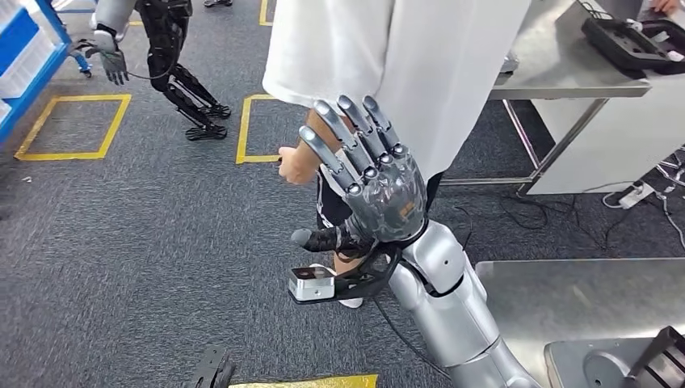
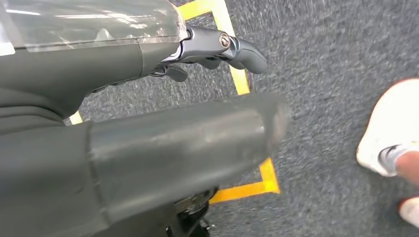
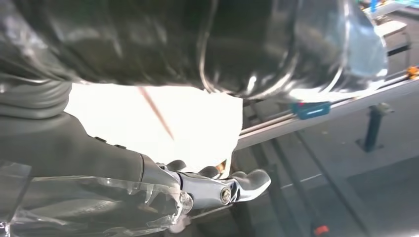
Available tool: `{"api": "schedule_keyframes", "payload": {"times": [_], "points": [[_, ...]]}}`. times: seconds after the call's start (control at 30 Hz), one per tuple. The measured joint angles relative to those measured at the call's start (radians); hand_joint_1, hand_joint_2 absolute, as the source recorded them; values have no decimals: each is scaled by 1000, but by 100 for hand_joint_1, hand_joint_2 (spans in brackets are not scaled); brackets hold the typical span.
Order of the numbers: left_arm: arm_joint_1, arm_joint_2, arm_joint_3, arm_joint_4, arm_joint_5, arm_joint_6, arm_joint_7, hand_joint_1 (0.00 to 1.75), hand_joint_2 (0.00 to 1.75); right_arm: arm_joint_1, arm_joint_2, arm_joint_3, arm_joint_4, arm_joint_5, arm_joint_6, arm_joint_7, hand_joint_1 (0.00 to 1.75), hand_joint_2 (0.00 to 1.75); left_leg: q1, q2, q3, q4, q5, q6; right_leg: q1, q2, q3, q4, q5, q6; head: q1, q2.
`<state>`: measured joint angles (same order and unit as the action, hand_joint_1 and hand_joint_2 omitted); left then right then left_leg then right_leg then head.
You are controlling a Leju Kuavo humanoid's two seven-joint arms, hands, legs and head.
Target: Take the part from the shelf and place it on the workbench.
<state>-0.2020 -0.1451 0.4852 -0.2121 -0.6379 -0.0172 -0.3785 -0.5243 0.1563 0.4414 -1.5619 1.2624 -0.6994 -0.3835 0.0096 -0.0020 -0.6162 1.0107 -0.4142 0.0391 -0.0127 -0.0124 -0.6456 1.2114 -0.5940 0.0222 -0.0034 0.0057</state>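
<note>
My right hand (image 1: 373, 179) is raised in the middle of the head view, fingers spread and straight, holding nothing. It hangs just in front of a person in a white shirt (image 1: 404, 73). In the right wrist view the same hand (image 3: 217, 190) shows bare fingers against that white shirt. My left hand (image 2: 197, 94) hangs over the grey carpet, its thumb and fingers (image 2: 237, 49) loosely extended with nothing in them. A steel workbench (image 1: 565, 291) lies at the lower right, with a grey fixture (image 1: 606, 364) on its near corner. I cannot make out the part.
The person stands close ahead, with a white shoe (image 2: 390, 128) near my left hand. Another robot (image 1: 165, 56) stands at the far left beside a blue shelf (image 1: 24, 56). A second steel table (image 1: 565, 73) with a black tray (image 1: 634, 40) is at the back right. Yellow floor tape (image 1: 73, 125) marks squares.
</note>
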Motion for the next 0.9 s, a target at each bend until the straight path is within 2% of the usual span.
{"api": "schedule_keyframes", "payload": {"times": [0.03, 0.07, 0.1, 0.13, 0.17, 0.2, 0.23, 0.27, 0.3, 0.33, 0.37, 0.43, 0.5, 0.53, 0.57, 0.6, 0.63, 0.67, 0.7, 0.73, 0.77, 0.8, 0.87, 0.9], "points": [[-1, -1, 0, 0, 0, 0, 0, 0, 0, 2, -2, 0, 0, 0, 0, 1, 0, 0, -1, -13, 0, 1, 0, 1, 0, 7, -33, 59, -19, 0, 0, 0], [0, -1, 0, 0, -1, 0, 1, 0, 0, 4, -4, 0, 0, 1, 0, 3, 0, 0, -3, -27, 0, 2, 0, 2, 1, 10, -54, 91, -20, -1, 0, 0], [0, -1, 0, 0, -2, 0, 1, 0, 0, 6, -5, 0, -1, 2, 0, 6, 0, 0, -4, -42, 0, 3, 0, 2, 1, 12, -56, 83, 1, -3, 0, 0], [0, -1, 0, 0, -3, 0, 2, 0, 0, 6, -6, 0, -2, 3, 0, 8, 0, 0, -4, -56, 1, 5, -1, 2, 1, 18, -39, 38, 38, -7, 0, 0], [0, -2, 0, 0, -5, -1, 3, 0, 0, 6, -7, 0, -4, 5, 0, 11, 0, 0, -4, -70, 1, 7, -2, 1, 1, 33, -10, -31, 79, -13, 0, 0], [0, -4, 0, 0, -7, -1, 3, 0, 0, 6, -7, 0, -6, 7, 0, 13, 0, 0, -5, -82, 0, 9, -2, -1, 0, 55, 19, -97, 109, -18, 0, 0], [-1, -6, 0, 0, -9, -1, 3, 0, 0, 5, -8, 0, -8, 9, 0, 14, 0, 0, -4, -94, -2, 10, -2, -4, 0, 73, 39, -146, 127, -22, 0, 0], [-1, -7, 0, 0, -10, -1, 4, 0, 0, 5, -8, 0, -9, 10, 0, 15, 0, 0, -3, -103, -5, 11, -1, -9, 1, 85, 49, -172, 133, -24, 0, 0], [-1, -8, 0, 0, -10, -1, 4, 0, 0, 4, -8, 0, -9, 11, 0, 16, 0, 0, -1, -113, -9, 10, 1, -16, 3, 85, 51, -179, 131, -25, 0, 0], [0, -8, 0, 0, -10, -1, 4, 0, 0, 4, -8, 0, -10, 12, 0, 16, 0, 0, 1, -123, -11, 8, 3, -22, 2, 73, 53, -184, 134, -27, 0, 0], [2, -8, 0, 0, -10, -1, 4, 0, 0, 3, -8, 0, -10, 12, 0, 16, 0, 0, 1, -120, -12, 9, 1, -28, 1, 62, 57, -190, 137, -30, 0, 0], [2, -8, 0, 0, -10, -2, 4, 0, 0, 1, -8, 0, -12, 13, 0, 17, 0, 0, -2, -79, -31, 52, -27, -36, -3, 36, 68, -204, 142, -39, -1, 0], [-2, -8, 0, 0, -11, -2, 4, 0, 0, 0, -9, 0, -12, 13, 0, 17, 0, 0, -1, -27, -85, 169, -88, -43, 0, 9, 73, -207, 141, -44, -1, 0], [-3, -8, 0, 0, -11, -2, 5, 0, 0, 1, -9, 0, -12, 14, 0, 18, 0, 0, 1, -16, -116, 232, -114, -47, 1, -6, 73, -207, 139, -46, -1, 0], [-2, -8, 0, 0, -12, -2, 6, 0, 0, 1, -9, 0, -12, 15, 0, 19, 0, 0, 3, -10, -136, 273, -124, -50, 2, -20, 73, -206, 138, -46, -1, 0], [-1, -8, 0, 0, -13, -2, 7, 0, 0, 2, -9, 0, -12, 15, 0, 21, 0, 0, 6, -6, -139, 279, -117, -53, 2, -33, 73, -206, 136, -45, -1, 0], [0, -8, 0, 0, -14, -2, 8, 0, 0, 2, -9, 0, -12, 16, 0, 23, 0, 0, 7, 0, -118, 241, -90, -55, 2, -45, 74, -204, 134, -43, -2, 0], [0, -8, 0, 0, -16, -2, 9, 0, 0, 1, -9, 0, -12, 16, 0, 26, 0, 0, 9, 13, -83, 175, -56, -55, 2, -56, 77, -202, 130, -40, -2, 0], [-1, -8, 0, 0, -17, -2, 10, 0, 0, 1, -9, 0, -12, 17, 0, 30, 0, 0, 6, 36, -45, 106, -32, -54, 4, -66, 79, -199, 125, -36, -2, 0], [-2, -8, 0, 0, -19, -2, 10, 0, 0, -1, -9, 0, -12, 17, 0, 33, 0, 0, 3, 52, -17, 53, -16, -49, 6, -75, 80, -196, 121, -31, -1, 0], [-3, -8, 0, 0, -21, -2, 10, 0, 0, -2, -9, 0, -12, 17, 0, 35, 0, 0, -1, 63, -2, 24, -12, -43, 9, -83, 81, -194, 117, -26, -1, 0], [-4, -8, 0, 0, -22, -2, 10, 0, 0, -3, -10, 0, -12, 17, 0, 37, 0, 0, -5, 62, 0, 16, -17, -35, 12, -92, 83, -194, 114, -21, 0, 0], [-2, -7, 0, 0, -26, -2, 10, 0, 0, -5, -10, 0, -13, 17, 0, 39, 0, 0, -4, 37, -1, 13, -15, -20, 11, -106, 87, -192, 108, -11, 0, 0], [-2, -7, 0, 0, -27, -1, 10, 0, 0, -6, -11, 0, -14, 17, 0, 40, 0, 0, -4, 27, 1, 10, -13, -14, 8, -96, 85, -182, 98, -6, 0, 0]]}}
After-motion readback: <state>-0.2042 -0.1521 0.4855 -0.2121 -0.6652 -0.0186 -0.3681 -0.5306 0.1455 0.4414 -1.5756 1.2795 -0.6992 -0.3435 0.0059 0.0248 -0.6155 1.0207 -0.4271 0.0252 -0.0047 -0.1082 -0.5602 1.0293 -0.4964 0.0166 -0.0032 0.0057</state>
